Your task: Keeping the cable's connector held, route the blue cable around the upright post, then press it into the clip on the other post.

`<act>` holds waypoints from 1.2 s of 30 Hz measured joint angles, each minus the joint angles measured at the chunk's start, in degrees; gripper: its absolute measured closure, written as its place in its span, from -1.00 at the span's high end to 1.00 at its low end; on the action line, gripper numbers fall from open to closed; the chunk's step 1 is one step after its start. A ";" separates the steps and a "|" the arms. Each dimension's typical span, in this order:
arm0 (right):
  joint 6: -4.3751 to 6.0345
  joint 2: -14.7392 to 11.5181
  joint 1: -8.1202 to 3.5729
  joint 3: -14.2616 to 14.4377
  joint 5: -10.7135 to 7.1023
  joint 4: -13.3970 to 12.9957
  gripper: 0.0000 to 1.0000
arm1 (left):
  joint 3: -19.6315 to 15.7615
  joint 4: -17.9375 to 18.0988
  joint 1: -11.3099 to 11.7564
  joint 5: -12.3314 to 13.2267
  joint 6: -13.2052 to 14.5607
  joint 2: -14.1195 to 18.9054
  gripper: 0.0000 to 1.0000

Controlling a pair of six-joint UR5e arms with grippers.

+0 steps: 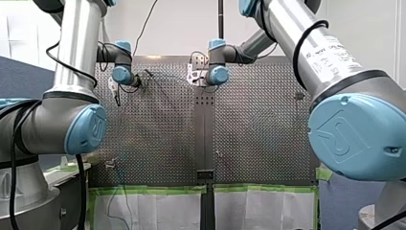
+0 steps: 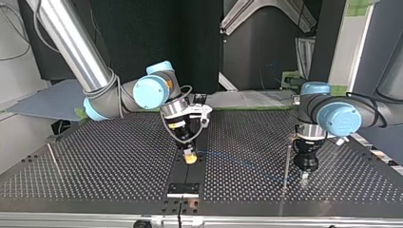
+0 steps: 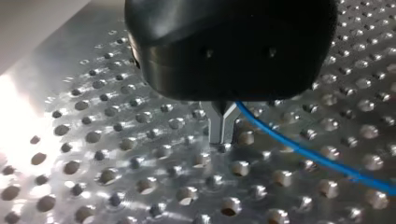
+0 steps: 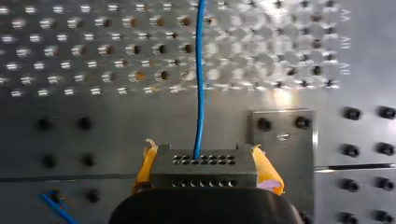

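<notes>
Only the right wrist view shows my right tool [image 4: 205,158], its yellow pads [image 4: 267,170] clamped on the dark, hole-dotted connector block [image 4: 204,175]. The thin blue cable [image 4: 201,70] runs straight ahead from it over the perforated metal worktop [image 4: 70,60]. In the left wrist view my left tool [image 3: 223,133] has its metal fingers [image 3: 218,126] drawn together, seemingly pinching that cable just above the worktop. The top view alone shows a slim upright metal post [image 2: 287,161] just beside my left tool, with the cable faintly visible between the tools.

The blue cable [image 3: 299,149] vanishes under my left gripper [image 3: 223,139] (its end hidden).
</notes>
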 joint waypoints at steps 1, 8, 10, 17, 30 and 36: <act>0.00 0.02 0.00 0.32 0.01 -0.02 -1.00 | 0.02 -0.11 -0.08 -0.34 0.02 -0.09 -0.95; -0.02 0.08 -0.04 0.98 -0.03 -0.04 -1.00 | 0.02 -2.82 -0.21 -2.37 0.93 0.48 -0.95; -0.04 0.09 -0.03 1.00 -0.02 -0.04 -1.00 | 0.02 -3.75 -0.28 -3.33 0.92 1.06 -0.95; -0.07 0.23 -0.01 1.02 -0.01 -0.08 -1.00 | 0.01 -4.89 -0.60 -4.00 0.19 1.68 -0.65; -0.10 0.74 0.22 1.98 0.05 -0.15 -1.00 | 0.01 -5.01 -1.29 0.45 -6.46 1.63 0.47; -0.25 1.28 0.38 4.01 0.72 -0.52 -1.00 | 0.00 -5.82 -1.44 -1.22 -7.96 1.46 0.97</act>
